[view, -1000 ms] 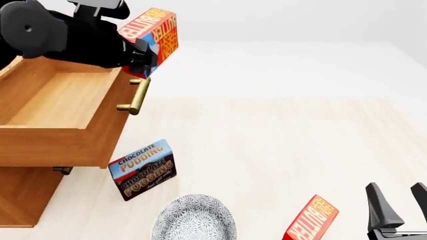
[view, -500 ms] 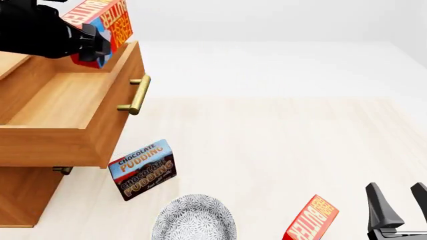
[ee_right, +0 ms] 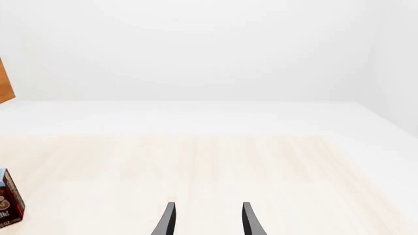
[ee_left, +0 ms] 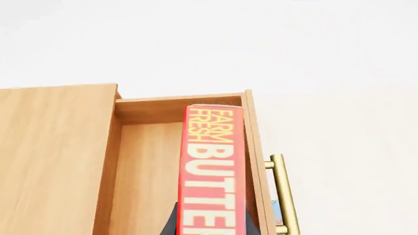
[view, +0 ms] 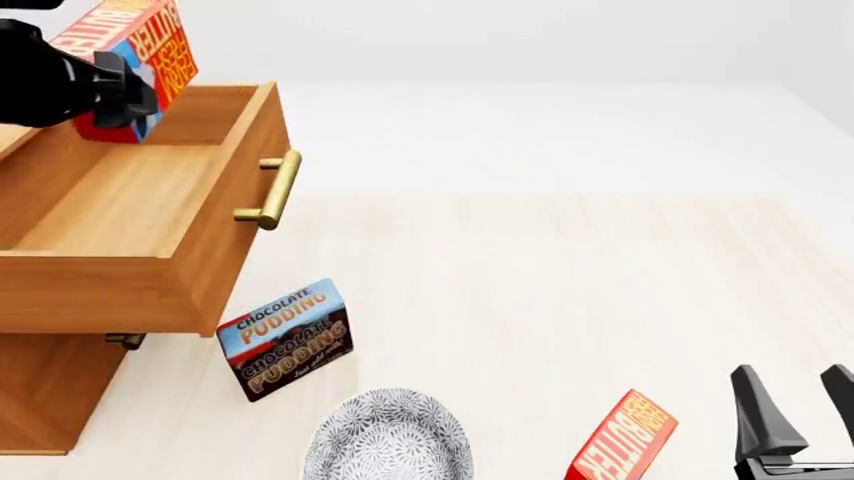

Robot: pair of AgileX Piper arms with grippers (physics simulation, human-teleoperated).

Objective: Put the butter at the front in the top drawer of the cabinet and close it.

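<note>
While left claw grips butter over top drawer, arm cropped, right claw released.

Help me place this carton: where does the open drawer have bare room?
The top drawer's wooden floor shows bare from the handle-side front wall back toward the cabinet. The left gripper holds the butter above its front end, near the handle-side wall.

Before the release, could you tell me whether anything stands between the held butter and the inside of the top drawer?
Nothing visible does. The left gripper holds the butter above the top drawer, which is pulled open, and the drawer floor that shows is bare wood. The left wrist view shows the butter over the open cavity, near the wall on the handle side.
</note>
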